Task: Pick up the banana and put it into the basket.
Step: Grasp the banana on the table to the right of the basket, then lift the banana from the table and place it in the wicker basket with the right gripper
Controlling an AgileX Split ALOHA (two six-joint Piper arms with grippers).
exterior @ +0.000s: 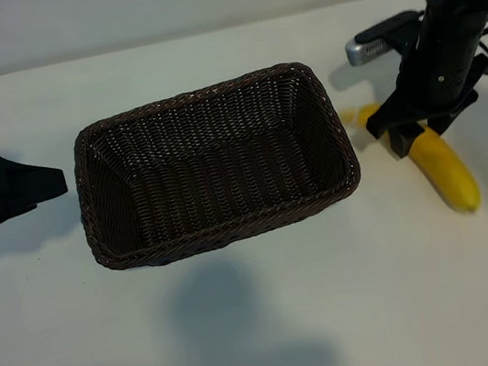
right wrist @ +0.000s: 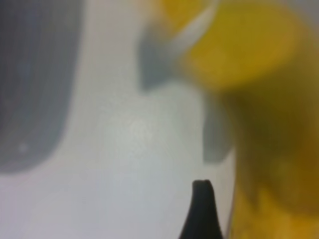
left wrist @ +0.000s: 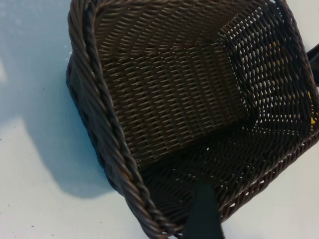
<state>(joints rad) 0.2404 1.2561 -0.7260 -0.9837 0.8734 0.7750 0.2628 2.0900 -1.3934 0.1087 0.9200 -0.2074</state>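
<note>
Hovering right over the banana (exterior: 447, 171), the right gripper (exterior: 408, 131) points straight down with its fingers spread wide, nothing clamped yet. That stance makes sense: jaws parted enough to straddle the fruit across its middle, where the curve is fattest and least likely to slip. The banana lies flat on the table (exterior: 267, 328) just beside the basket's right end, stem toward the back, its far tip poking out below the arm. In the right wrist view the banana (right wrist: 259, 99) runs down the right side of the frame in a yellow blur with one dark fingertip (right wrist: 202, 209) beside it, so the pads look close to the peel; whether they touch it I cannot tell.

Over on the other side the left gripper (exterior: 35, 183) sits parked near the basket (exterior: 224, 232), fingers released, holding nothing. It points at the basket's short left end, and its wrist view looks straight into the bare wicker interior (left wrist: 169, 99). My read: it stays clear so the drop zone is free.

Basket sits mid-table, open side up, an easy short carry from the fruit. Judging by all this, the grasp is the step in hand, lift and transfer still to come
</note>
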